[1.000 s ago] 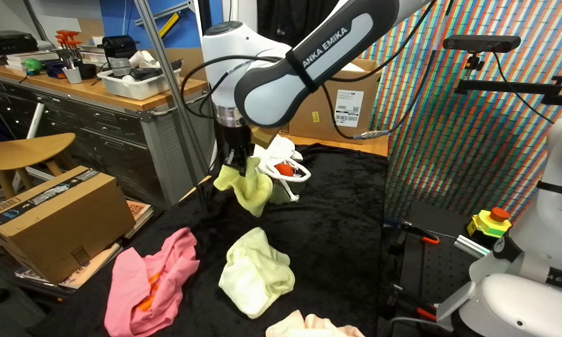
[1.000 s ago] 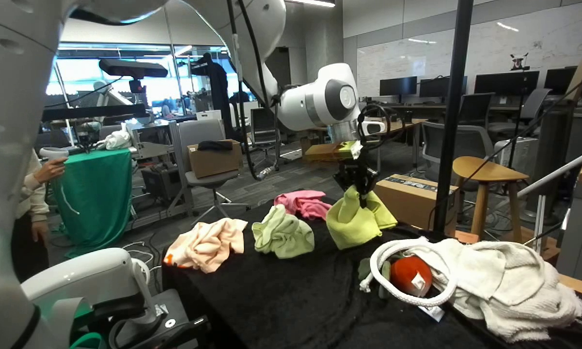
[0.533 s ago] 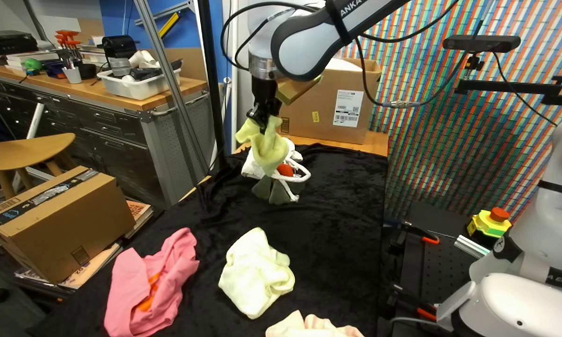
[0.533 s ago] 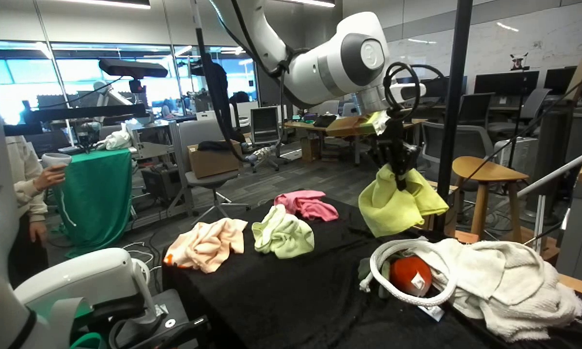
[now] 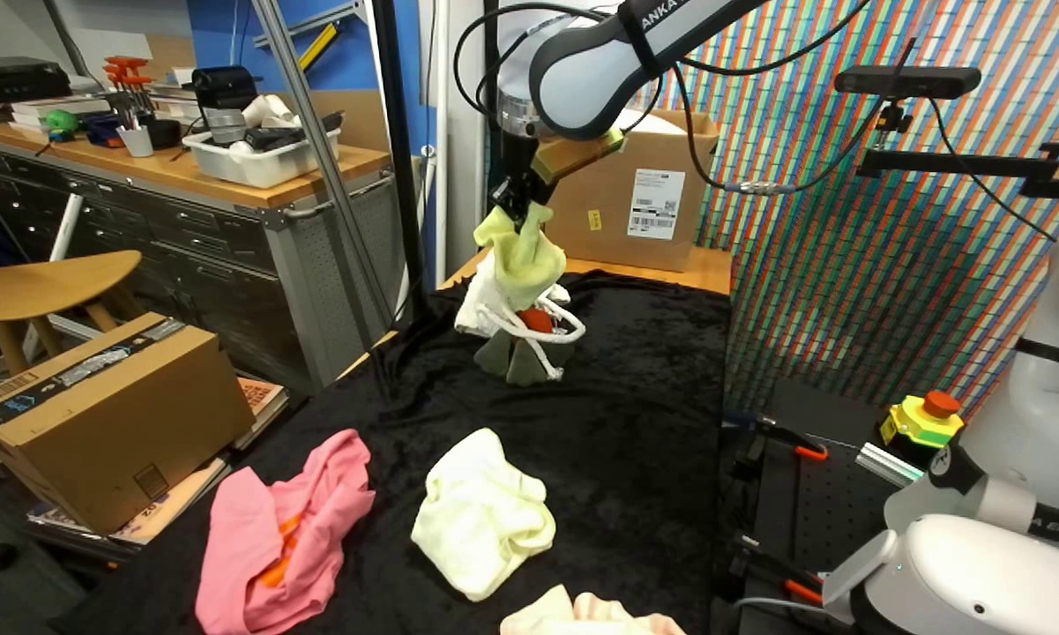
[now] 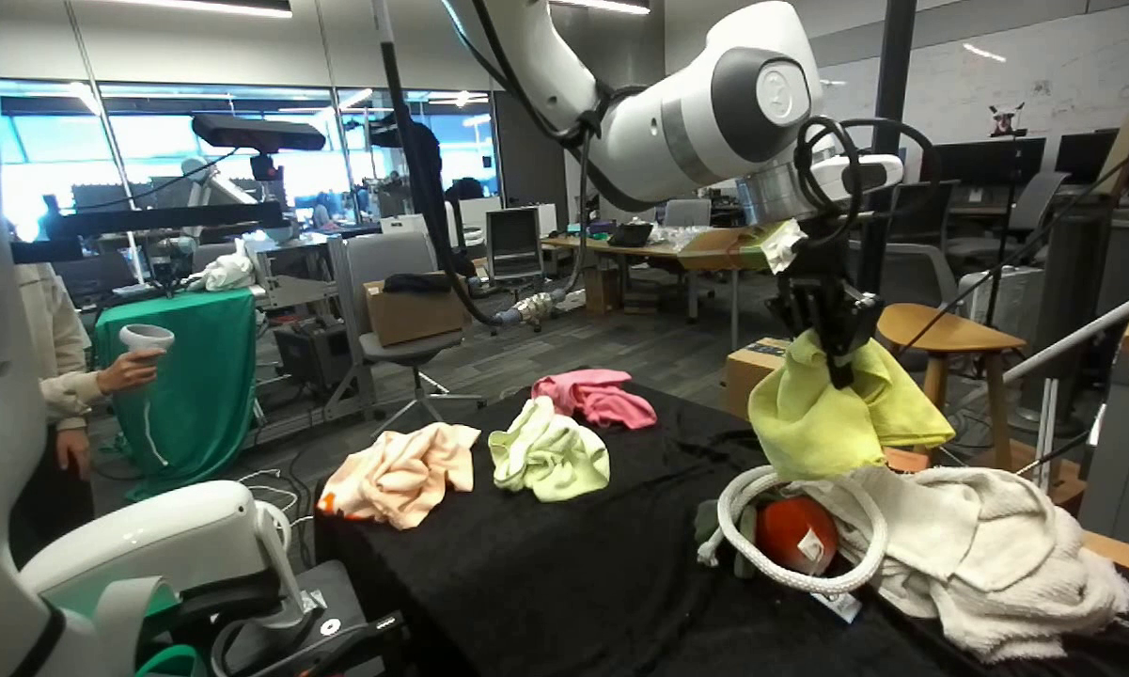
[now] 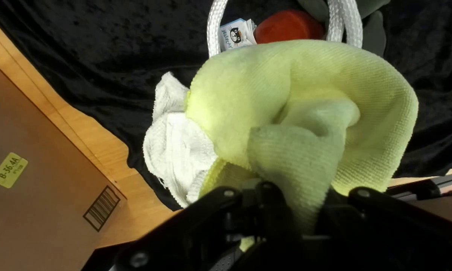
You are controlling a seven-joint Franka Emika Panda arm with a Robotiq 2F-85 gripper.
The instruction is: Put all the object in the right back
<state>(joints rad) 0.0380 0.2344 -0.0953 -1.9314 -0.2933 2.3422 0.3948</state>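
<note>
While the gripper (image 6: pixel 832 362) pinches one yellow cloth (image 6: pixel 813 423) up in the air, its jaws close together on the fold, we count the things below. We see one pale cloth (image 6: pixel 550 456), one pink cloth (image 6: pixel 597 397) and one peach cloth (image 6: pixel 409 475), all crumpled, near but not touching each other. We also see one white heap (image 6: pixel 987 536), but we cannot tell how many cloths are in it. One rope ring (image 6: pixel 832 584) is just beside the heap. One red toy (image 6: pixel 794 531) shows through the ring, with dark green flaps (image 5: pixel 525 363) next to it. In the wrist view we spot one tag (image 7: pixel 236 35) with a cat on it. The yellow cloth hangs by the white heap, and we cannot tell if the two touch.

Under the things we see one black cover (image 5: pixel 617 423), a bit wrinkly, with a strip of wood (image 5: pixel 701 279) past its edge. In an exterior view we find one taped box (image 5: pixel 110 414) on some books (image 5: pixel 172 510) near one stool (image 5: pixel 44 287), and one labelled box (image 5: pixel 622 198) on the wood. We also see one white tub (image 5: pixel 264 163) on a bench (image 5: pixel 361 165), one red button (image 5: pixel 941 404) and a stripy wall (image 5: pixel 811 265). In an exterior view one person (image 6: pixel 45 315) stands by a green sheet (image 6: pixel 188 385), and one brown box (image 6: pixel 418 310) sits on a chair (image 6: pixel 390 256).
</note>
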